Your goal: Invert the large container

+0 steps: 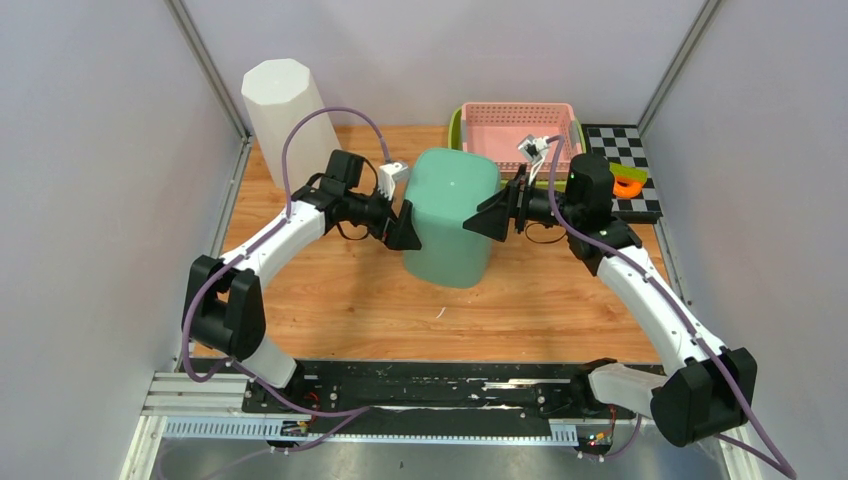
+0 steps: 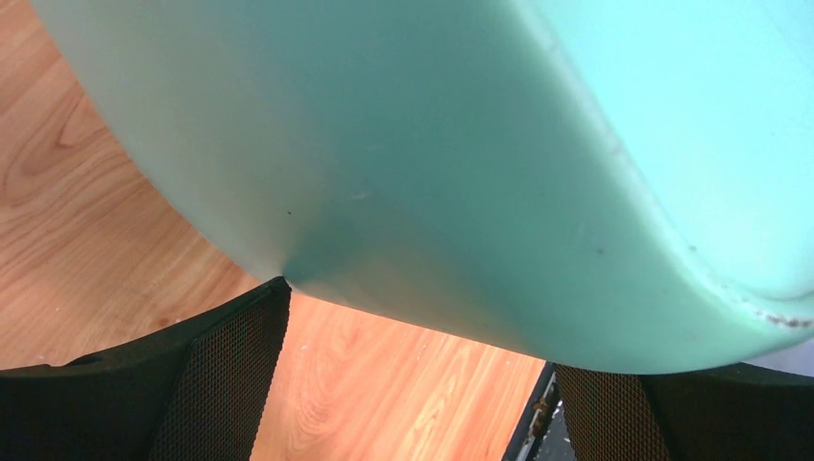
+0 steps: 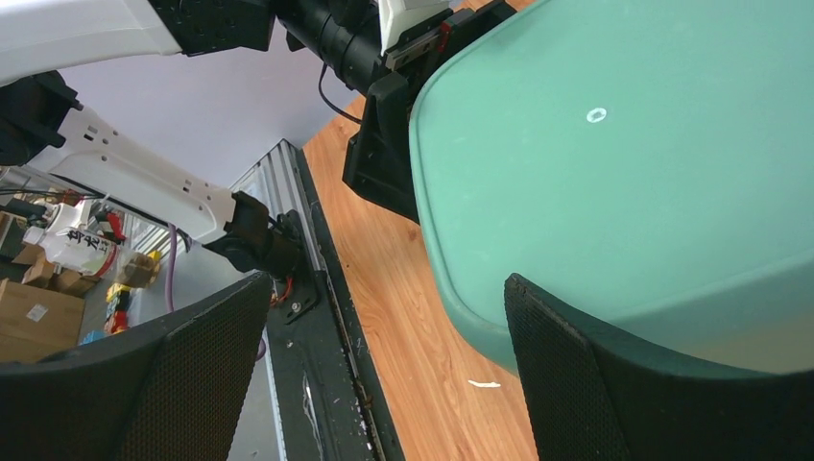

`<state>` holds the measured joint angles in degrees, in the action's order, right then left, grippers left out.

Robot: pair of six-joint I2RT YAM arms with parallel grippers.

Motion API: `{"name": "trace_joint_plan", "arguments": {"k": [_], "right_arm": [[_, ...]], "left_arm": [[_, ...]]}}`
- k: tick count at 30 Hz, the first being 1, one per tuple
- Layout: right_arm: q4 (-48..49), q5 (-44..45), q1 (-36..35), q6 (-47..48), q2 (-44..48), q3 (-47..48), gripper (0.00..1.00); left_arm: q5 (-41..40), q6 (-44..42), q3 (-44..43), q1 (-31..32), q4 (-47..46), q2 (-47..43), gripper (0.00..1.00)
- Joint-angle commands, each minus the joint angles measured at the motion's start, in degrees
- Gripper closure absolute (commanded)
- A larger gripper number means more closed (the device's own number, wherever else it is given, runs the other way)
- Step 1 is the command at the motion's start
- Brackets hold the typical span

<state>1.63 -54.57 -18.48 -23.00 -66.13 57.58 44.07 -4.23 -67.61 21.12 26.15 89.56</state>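
The large container [image 1: 452, 215] is a mint-green tub over the middle of the wooden table [image 1: 340, 300]. Its closed flat face with a small moulding ring [image 3: 596, 115] faces up, and its opening is hidden. My left gripper [image 1: 405, 228] is open, its fingertips against the tub's left wall [image 2: 403, 173]. From the other side my right gripper [image 1: 483, 215] is also open, one finger [image 3: 576, 384] against the tub's right wall [image 3: 624, 211]. The tub sits squeezed between the two grippers, not inside either pair of jaws. Whether it rests on the table I cannot tell.
A tall white faceted container [image 1: 285, 115] stands at the back left corner. A pink basket [image 1: 520, 130] sits in a green tray at the back right. Beside it lie a checkerboard [image 1: 625, 150] and an orange piece [image 1: 628, 187]. Grey walls close in both sides.
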Motion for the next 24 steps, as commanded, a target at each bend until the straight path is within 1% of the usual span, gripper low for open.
{"name": "trace_joint_plan", "arguments": {"k": [1, 7, 11, 16, 17, 24], "right_arm": [[-5.8, 0.2, -0.9, 1.0, -0.2, -0.9, 0.07], [-6.0, 0.1, -0.9, 1.3, 0.2, -0.8, 0.07], [-7.5, 0.0, -0.9, 3.4, 1.3, -0.1, 0.06], [-11.2, -0.3, -0.8, 8.3, 3.5, 1.3, 0.03], [-12.2, -0.4, -0.9, 9.4, 3.9, 1.6, 0.01], [-17.4, -0.4, -0.7, 17.4, 6.0, 2.2, 0.00]], "left_arm": [[0.9, 0.9, 0.6, 0.0, -2.6, -1.1, 0.00], [3.4, -0.5, 0.0, -0.1, -1.2, -1.6, 0.00], [5.6, -2.3, -1.0, -0.1, 0.9, -2.4, 0.00], [6.9, -4.8, -1.7, -0.1, 3.0, -4.3, 0.00], [7.0, -5.3, -1.8, -0.1, 3.4, -4.7, 0.00], [6.3, -8.3, -3.1, -0.1, 6.2, -8.1, 0.00]]}}
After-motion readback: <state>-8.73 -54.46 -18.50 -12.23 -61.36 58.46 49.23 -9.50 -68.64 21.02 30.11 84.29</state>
